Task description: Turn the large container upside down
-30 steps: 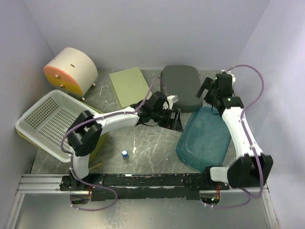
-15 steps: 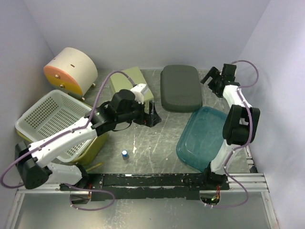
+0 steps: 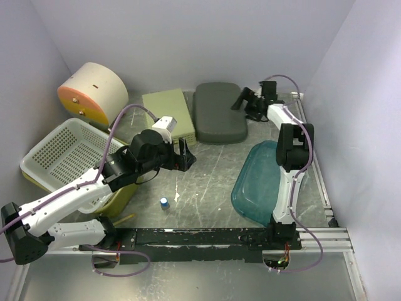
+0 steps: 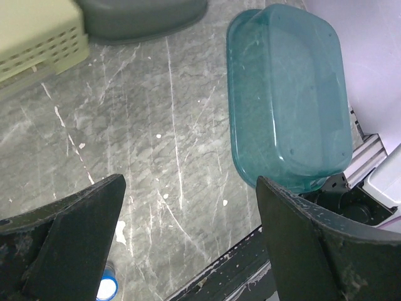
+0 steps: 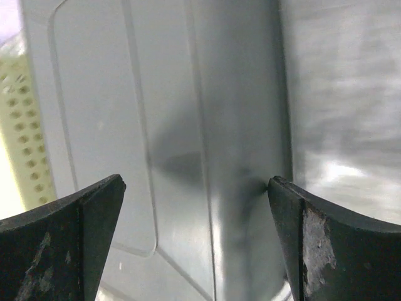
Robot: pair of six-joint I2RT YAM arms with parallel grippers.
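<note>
While both arms reached out over the table (image 3: 207, 175), neither held anything. At the far left of the top view a white basket (image 3: 62, 157) sat tilted on a yellow bin (image 3: 124, 193), and behind it, in the upper left, a cream drum (image 3: 94, 91) lay on its side with its orange face turned left. Right of the basket, the left gripper (image 3: 183, 155) hung over bare table left of centre. Its jaws were spread wide and empty, and in the left wrist view (image 4: 188, 238) only marbled table showed between them. A small blue cap (image 3: 163, 202) stood below it, near the front rail, and showed again at the bottom left of the wrist view (image 4: 106, 288). Behind the gripper, a flat green crate (image 3: 168, 113) lay just left of the grey container (image 3: 216, 113). That container rested bottom up at the upper centre, near the back wall. The right gripper (image 3: 240, 102) was at its right end, fully open and gripping nothing. Whether it touched the container could not be told. In the right wrist view (image 5: 194, 244) the grey container (image 5: 188, 125) filled the space between the fingers, with the crate (image 5: 12, 125) at the left edge. Lower right, a teal container (image 3: 263, 182) also lay bottom up, well apart from the grey one, and it was clear in the left wrist view (image 4: 288, 94).
</note>
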